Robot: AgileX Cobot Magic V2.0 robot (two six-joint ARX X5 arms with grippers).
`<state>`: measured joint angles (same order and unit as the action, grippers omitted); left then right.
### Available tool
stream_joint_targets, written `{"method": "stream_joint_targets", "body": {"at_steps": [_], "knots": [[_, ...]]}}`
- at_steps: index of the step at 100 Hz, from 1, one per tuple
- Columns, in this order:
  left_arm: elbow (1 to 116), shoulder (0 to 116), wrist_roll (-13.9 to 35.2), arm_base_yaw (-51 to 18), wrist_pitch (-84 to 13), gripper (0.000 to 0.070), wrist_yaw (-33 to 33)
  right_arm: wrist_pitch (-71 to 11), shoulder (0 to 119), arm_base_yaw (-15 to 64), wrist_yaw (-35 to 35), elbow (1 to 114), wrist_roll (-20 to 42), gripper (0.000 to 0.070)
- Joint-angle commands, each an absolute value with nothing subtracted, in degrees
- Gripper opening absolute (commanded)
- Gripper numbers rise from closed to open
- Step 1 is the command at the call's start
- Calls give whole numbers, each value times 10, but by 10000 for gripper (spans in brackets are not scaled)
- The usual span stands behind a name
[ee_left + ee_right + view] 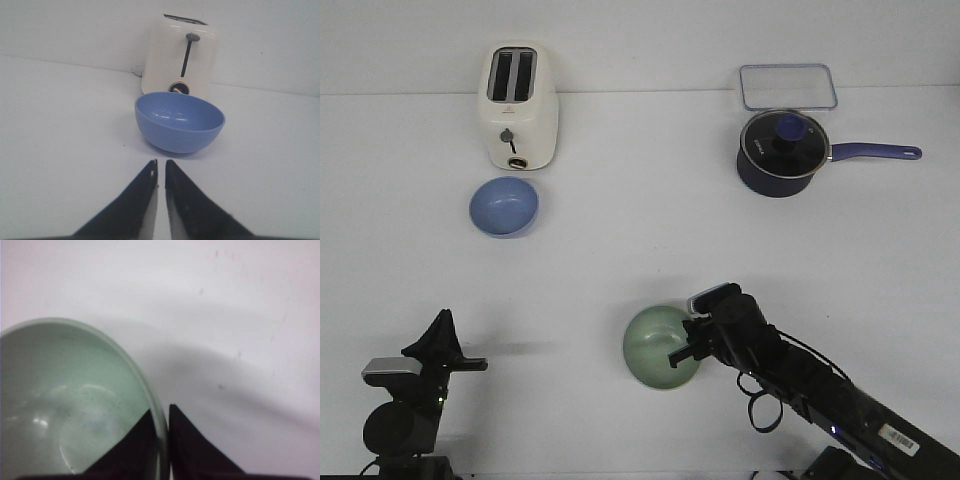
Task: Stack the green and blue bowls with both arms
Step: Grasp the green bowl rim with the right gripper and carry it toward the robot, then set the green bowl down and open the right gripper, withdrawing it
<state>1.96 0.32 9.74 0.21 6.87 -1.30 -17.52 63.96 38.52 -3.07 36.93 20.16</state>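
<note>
On the smooth white table [640, 250], the matte sage green bowl [658, 345] sits near the front edge, its thin rounded rim pinched between the tapered black fingers of the right gripper [682, 352], one finger inside and one outside the wall. The periwinkle blue bowl [504, 206], equally round and matte, rests well apart at the far left, just in front of a glossy cream toaster [518, 106]. The left gripper [161, 172] hangs clenched and empty, its pointed fingers nearly touching, aimed at the blue bowl.
</note>
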Motion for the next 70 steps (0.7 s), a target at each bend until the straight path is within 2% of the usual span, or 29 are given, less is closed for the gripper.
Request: {"method": "stream_joint_targets", "body": {"at_steps": [1,11,16,28,35,47,70], "knots": [[8,3,160,3,77,15,-14,-165,653,390,-30,369,211,0],[8,3,217,3,77,13,-13,-164,659,390,-31,366,203,0],[9,3,241,3,76,13,-13,-163,661,390,-36,366,197,25],[10,3,300,3,76,12,-13,-163,661,389,-47,366,194,173],[11,3,331,3,76,12,-13,-163,660,387,-46,367,193,229],[21,3,374,3,69,12,-18,-163,648,371,-44,375,180,250],[85,16,379,3,-6,15,-35,-167,569,283,-34,379,165,250]]}}
